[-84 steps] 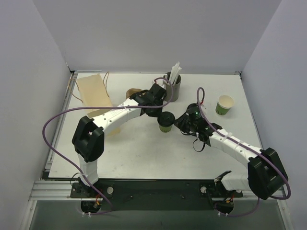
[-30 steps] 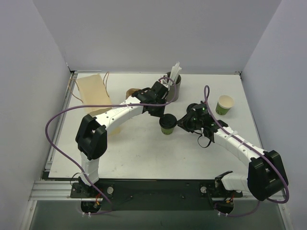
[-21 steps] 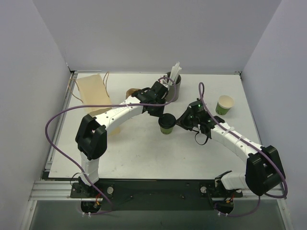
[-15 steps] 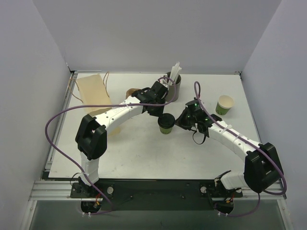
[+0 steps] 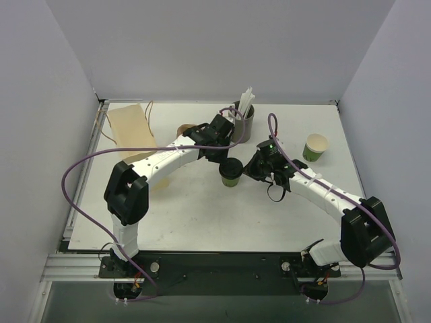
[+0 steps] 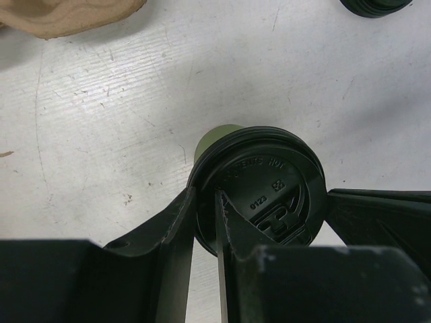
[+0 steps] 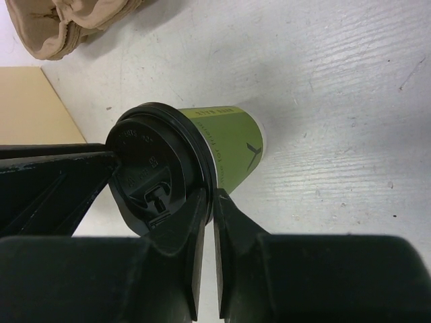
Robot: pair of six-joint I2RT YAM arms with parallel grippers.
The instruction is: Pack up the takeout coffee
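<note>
The top camera sits high behind the arms and looks down on the whole table (image 5: 202, 215), with the arm bases at 6 o'clock. Both wrist cameras look down from very close. All three views share the green cup (image 5: 231, 179) and its black lid (image 6: 266, 185).

Your small green paper cup (image 5: 231, 177) is standing upright around the middle of the white desk (image 5: 202, 208), round black plastic lid (image 6: 266, 192) sitting on top.

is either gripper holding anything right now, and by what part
Neither: the left gripper and right gripper are only at the rim of the black lid on the green cup.
</note>
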